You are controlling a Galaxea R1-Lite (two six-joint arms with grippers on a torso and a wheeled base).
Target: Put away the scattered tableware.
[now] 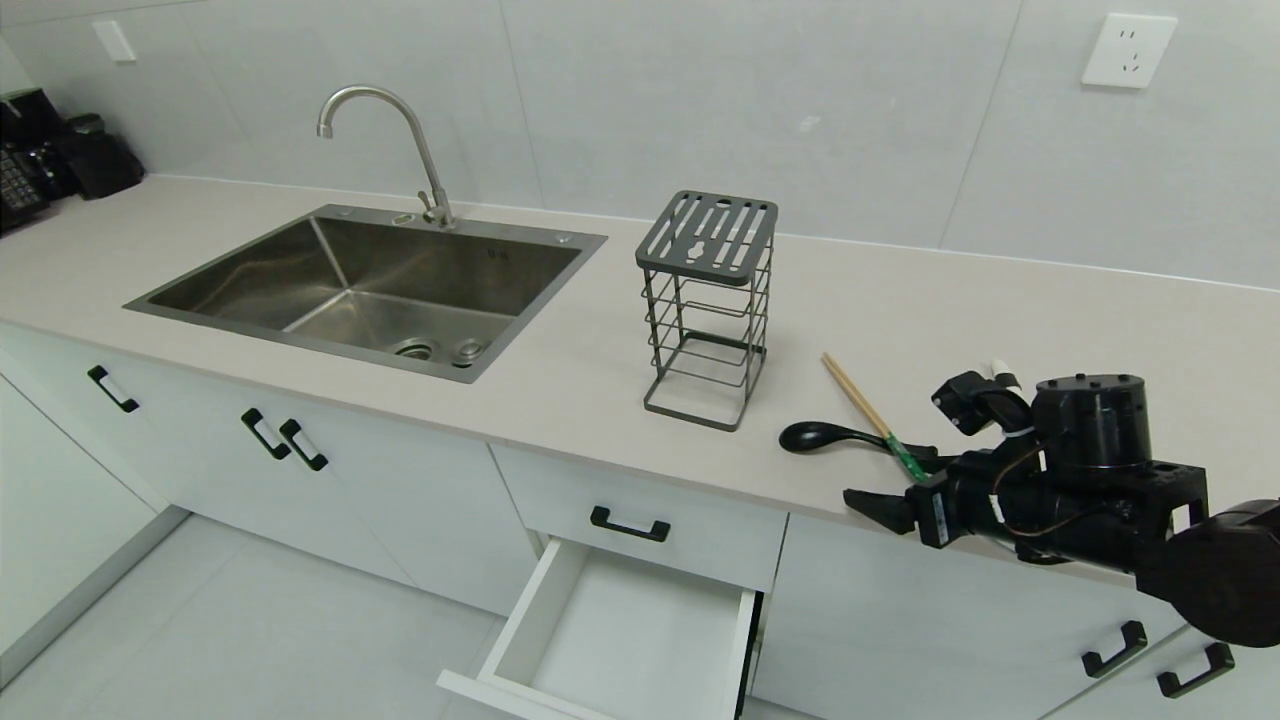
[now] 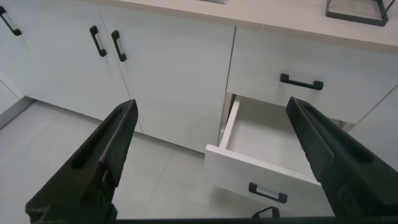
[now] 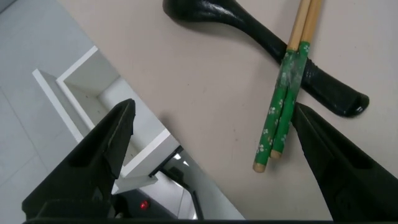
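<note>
Lying aslant on the bench [image 1: 1000, 330], the chopsticks [image 1: 865, 405] run from their bare tips farther back to their green-painted ends near the front edge. They cross over the handle of the black spoon [image 1: 830, 437]. The spoon's bowl points toward the wire rack [image 1: 710, 310] and its handle toward the right arm.

The right claw [image 1: 895, 480] sits just beside those green ends at the bench's front edge. It is spread wide with nothing in it, and the right wrist view shows the green ends close to one finger [image 3: 329, 162]. This arm is clearly the nearer one. The coming move seems to turn on lining the wide opening across the chopsticks' long axis.

There is little margin at the front edge, but open bench lies behind and to the right. The drawer [image 1: 620, 640] stands pulled out below, leftward of the tableware. The left claw [image 2: 210, 106] is held high facing that drawer, also wide open and empty.
</note>
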